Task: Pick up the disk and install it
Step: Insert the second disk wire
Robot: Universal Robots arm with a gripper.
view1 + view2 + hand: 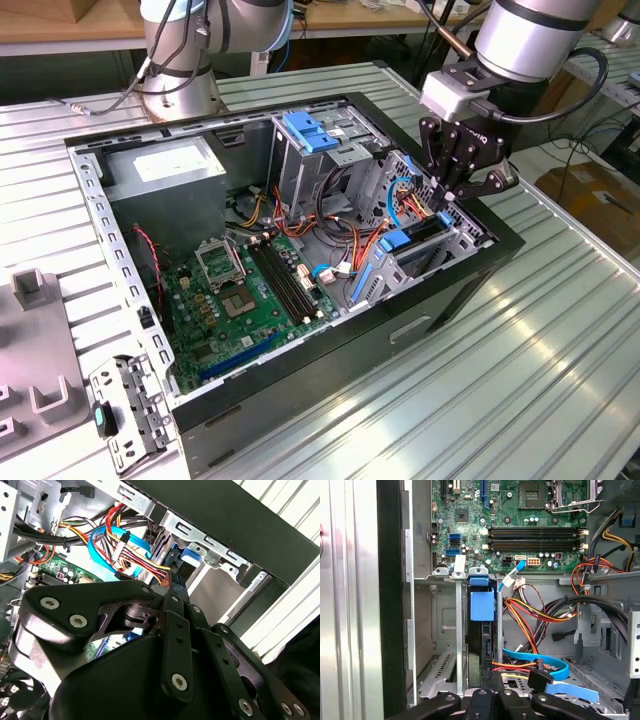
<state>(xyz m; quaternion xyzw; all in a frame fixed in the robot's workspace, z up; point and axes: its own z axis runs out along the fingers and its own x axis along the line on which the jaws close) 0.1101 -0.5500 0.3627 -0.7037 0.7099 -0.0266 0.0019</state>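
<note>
At centre right of the exterior view, gripper (449, 199) closed above disk (425, 232) standing edgewise in bay; rigid, weighty, shock-sensitive; grip its edges.

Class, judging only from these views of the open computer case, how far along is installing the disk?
Done: the disk stands on edge in the drive bay, blue rail uppermost, so pickup is over. In hand: the gripper sits directly over it. Left: whether it is fully seated cannot be told.

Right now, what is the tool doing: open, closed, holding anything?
Tool: down in the computer case at the disk in its bay; closed.
</note>
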